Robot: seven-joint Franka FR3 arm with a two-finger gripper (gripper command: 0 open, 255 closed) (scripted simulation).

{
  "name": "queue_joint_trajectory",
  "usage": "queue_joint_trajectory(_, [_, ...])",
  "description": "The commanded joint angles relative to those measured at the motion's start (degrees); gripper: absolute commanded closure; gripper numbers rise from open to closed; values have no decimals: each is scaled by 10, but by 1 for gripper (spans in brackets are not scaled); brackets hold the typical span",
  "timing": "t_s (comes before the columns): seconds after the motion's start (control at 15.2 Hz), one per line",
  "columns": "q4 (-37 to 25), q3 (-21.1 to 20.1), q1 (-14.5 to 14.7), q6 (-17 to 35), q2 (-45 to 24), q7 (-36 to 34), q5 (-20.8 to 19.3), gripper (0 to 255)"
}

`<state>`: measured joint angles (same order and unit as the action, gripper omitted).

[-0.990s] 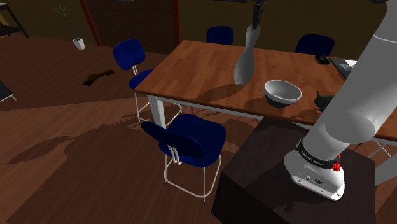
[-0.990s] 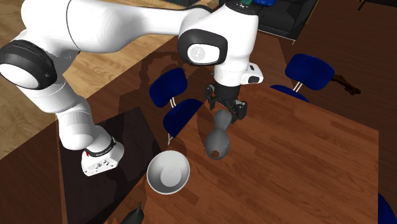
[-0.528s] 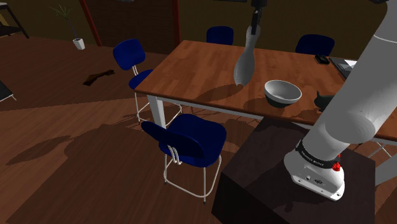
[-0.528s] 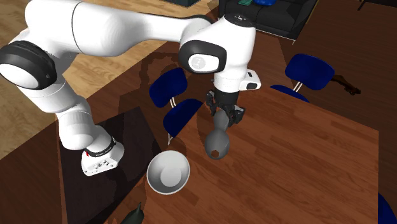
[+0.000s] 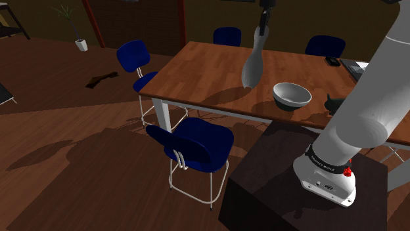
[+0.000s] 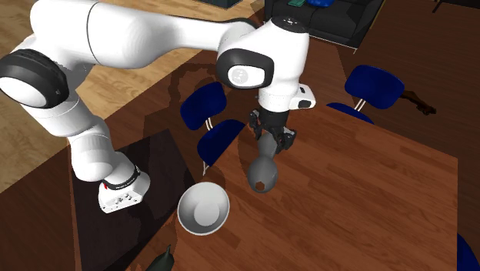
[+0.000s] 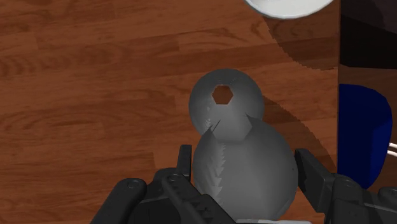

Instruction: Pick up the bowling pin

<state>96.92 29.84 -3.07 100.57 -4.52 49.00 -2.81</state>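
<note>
A grey bowling pin [image 5: 251,65] stands tilted on the brown wooden table [image 5: 197,72], narrow neck up and wide end down. My black gripper [image 5: 263,26] is open around the neck from above. In the second exterior view the gripper [image 6: 271,142] stands open around the pin [image 6: 263,173], whose wide end shows a small hole. In the wrist view the open fingers stand on both sides of the pin [image 7: 226,105]. I cannot tell whether the wide end touches the tabletop.
A white bowl [image 5: 292,95] sits on the table beside the pin, towards the stand [image 5: 263,190]. A small dark object [image 5: 335,103] lies near the table edge. Blue chairs [image 5: 194,141] [image 5: 135,56] stand along the table's near side and end.
One second ago the fingers stood wide apart around the pin's neck; they have since come down lower around it. Nothing has moved over the last half second.
</note>
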Motion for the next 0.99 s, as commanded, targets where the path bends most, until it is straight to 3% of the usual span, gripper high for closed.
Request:
queue_joint_trajectory(0.0, [-9, 0, 0, -8, -1, 1, 0, 255])
queue_joint_trajectory(0.92, [-143, 4, -8, -122, -24, 16, 12, 255])
